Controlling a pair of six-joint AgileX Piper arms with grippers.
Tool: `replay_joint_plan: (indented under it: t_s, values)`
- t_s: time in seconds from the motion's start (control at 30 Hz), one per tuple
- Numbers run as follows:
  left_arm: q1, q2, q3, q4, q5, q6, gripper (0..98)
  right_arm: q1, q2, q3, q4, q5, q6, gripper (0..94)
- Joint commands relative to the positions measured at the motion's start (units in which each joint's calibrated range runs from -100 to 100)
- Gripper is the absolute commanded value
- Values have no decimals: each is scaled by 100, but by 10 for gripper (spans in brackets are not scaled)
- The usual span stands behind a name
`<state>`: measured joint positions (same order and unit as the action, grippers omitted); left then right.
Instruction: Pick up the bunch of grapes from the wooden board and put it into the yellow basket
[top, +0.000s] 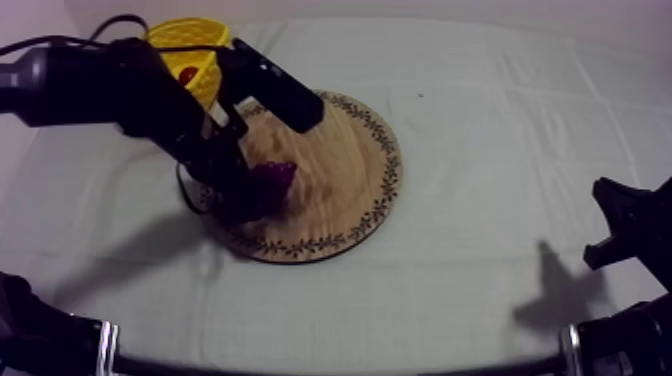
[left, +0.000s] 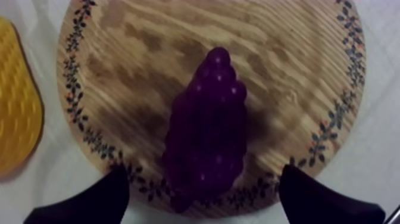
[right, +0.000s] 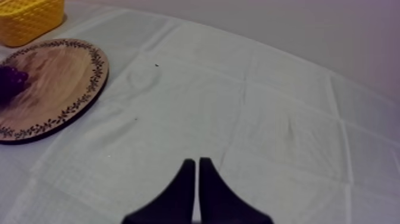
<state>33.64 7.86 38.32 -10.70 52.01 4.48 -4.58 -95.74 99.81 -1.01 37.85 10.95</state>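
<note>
The left gripper (left: 204, 173) is down over the wooden board (left: 286, 65) with its two black fingers (left: 101, 199) spread wide. The bunch of grapes (left: 205, 134) lies on the board right between them, its narrow end pointing away from the fingers. There is a strip of bare wood between each fingertip and the purple fruit, so from where I stand neither finger is touching it, and the bunch rests on the wood near the patterned rim. Out beyond the one finger, just off the board's edge, sits the yellow basket (left: 18, 119).

From above, the left arm comes in slantwise across the basket (top: 195, 45), and its gripper (top: 250, 190) is right at the grapes (top: 277, 177) on the near-left part of the board (top: 345, 160). A small red fruit (top: 187, 73) lies inside the basket.

The right gripper (right: 196, 173) has its fingers pressed together into a narrow wedge, holding nothing, over the bare grey-white cloth (right: 250, 101). The board (right: 59, 77), the grapes (right: 11, 80) and the basket (right: 30, 18) are well apart from those fingers, off ahead and to one side.
</note>
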Motion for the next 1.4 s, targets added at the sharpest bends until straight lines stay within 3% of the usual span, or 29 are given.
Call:
replay_joint_plan:
  t_s: [0.0, 0.4, 0.67, 0.8, 1.0, 1.2, 1.37]
  values:
    - [-16, 426, -149, -10, -8, -21, 957, -2, -1, -3, 1, -3, 1, 4]
    - [-170, 1856, -1067, -124, -26, -85, 898, -2, -1, -3, 1, -3, 1, 4]
    - [-300, 2246, -1460, 19, 216, -298, 546, -2, -1, -3, 1, -3, 1, 4]
    - [-332, 2128, -1487, 40, 370, -353, 439, -2, -1, -3, 1, -3, 1, 4]
    - [-370, 1375, -1186, 86, 778, -368, 394, -2, -1, -3, 1, -3, 1, 4]
    - [-369, 28, -217, 159, 1651, -474, 391, -2, -1, -3, 1, -3, 1, 4]
    - [-542, -1169, 417, 97, 2005, -435, 406, -2, -1, -3, 1, -3, 1, 4]
